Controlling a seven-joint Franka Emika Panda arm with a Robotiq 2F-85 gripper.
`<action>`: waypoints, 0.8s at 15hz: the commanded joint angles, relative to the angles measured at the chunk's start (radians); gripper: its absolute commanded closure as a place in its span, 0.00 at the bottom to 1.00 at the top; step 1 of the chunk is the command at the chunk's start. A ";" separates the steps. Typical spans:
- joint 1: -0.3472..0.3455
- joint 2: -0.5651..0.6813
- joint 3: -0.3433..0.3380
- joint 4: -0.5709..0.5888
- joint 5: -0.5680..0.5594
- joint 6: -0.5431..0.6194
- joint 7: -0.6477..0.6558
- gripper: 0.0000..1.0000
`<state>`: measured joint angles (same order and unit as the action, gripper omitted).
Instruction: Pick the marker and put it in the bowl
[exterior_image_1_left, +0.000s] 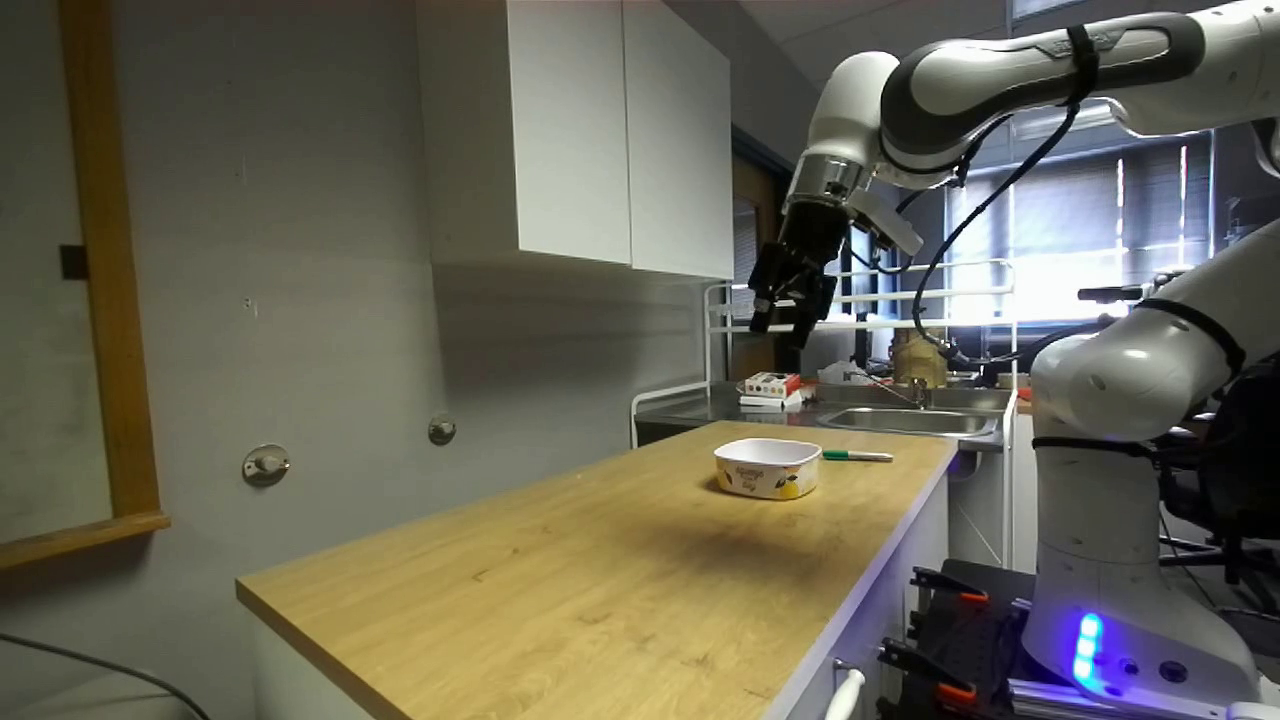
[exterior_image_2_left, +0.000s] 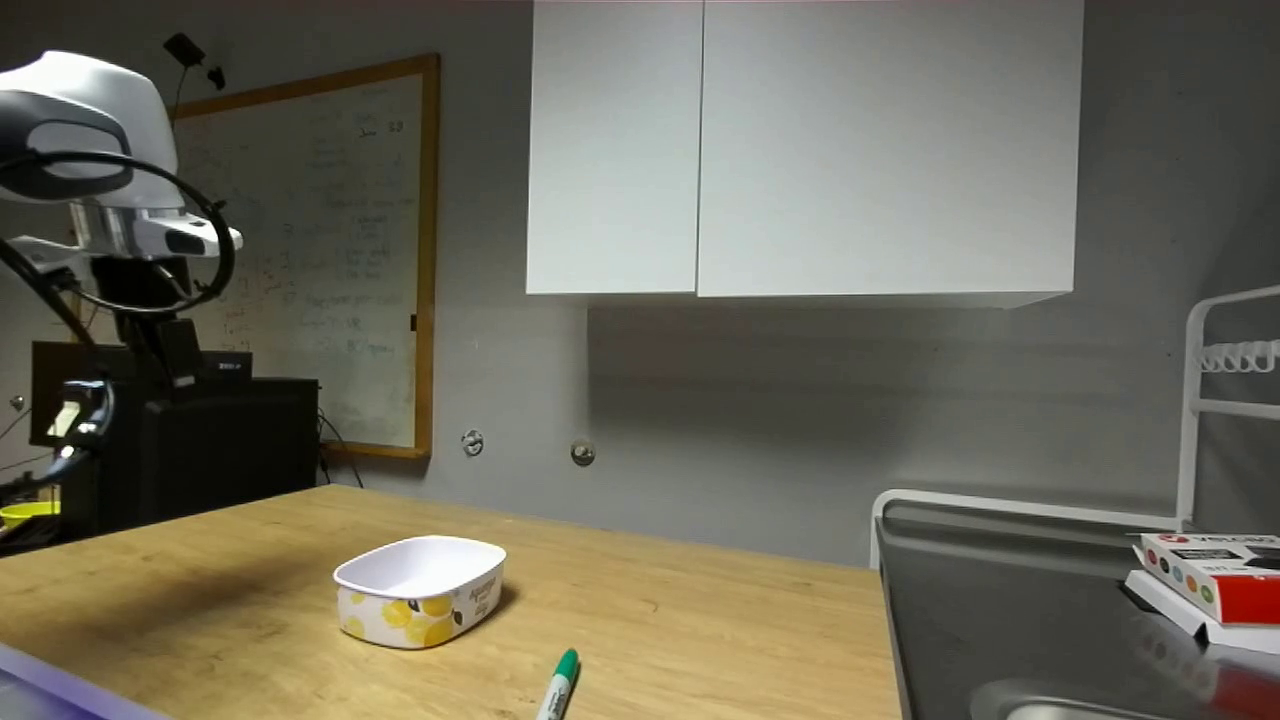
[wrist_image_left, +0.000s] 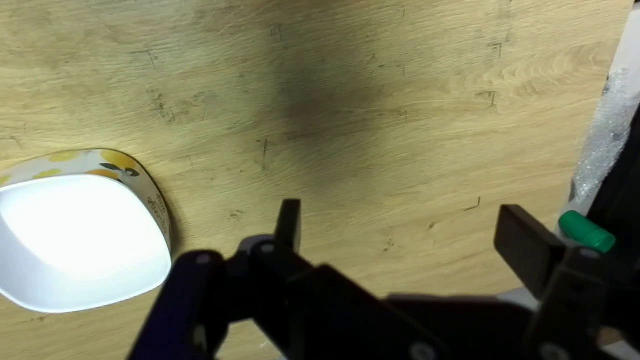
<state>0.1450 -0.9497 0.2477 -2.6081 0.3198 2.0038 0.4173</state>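
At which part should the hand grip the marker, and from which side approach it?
Grip the marker around its middle, probably best from straight above: it lies flat on the counter, long and thin. The open hand should close across that narrow width; the bowl stands apart, leaving room.

Bowl (exterior_image_1_left: 767, 470): is standing on the tabletop (exterior_image_1_left: 560, 580).
Marker (exterior_image_1_left: 857, 456): is lying right of the bowl in both exterior views.
Fingers (wrist_image_left: 525, 245): are hanging above the tabletop.
Box (exterior_image_1_left: 772, 385): is resting left of the sink (exterior_image_1_left: 905, 422) in an exterior view.
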 joint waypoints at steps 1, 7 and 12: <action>-0.032 0.020 -0.006 0.005 -0.004 -0.001 -0.008 0.00; -0.140 0.056 -0.043 -0.018 -0.063 0.008 -0.002 0.00; -0.273 0.084 -0.072 -0.077 -0.154 0.055 0.036 0.00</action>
<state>-0.0728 -0.8828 0.1916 -2.6513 0.2148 2.0246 0.4192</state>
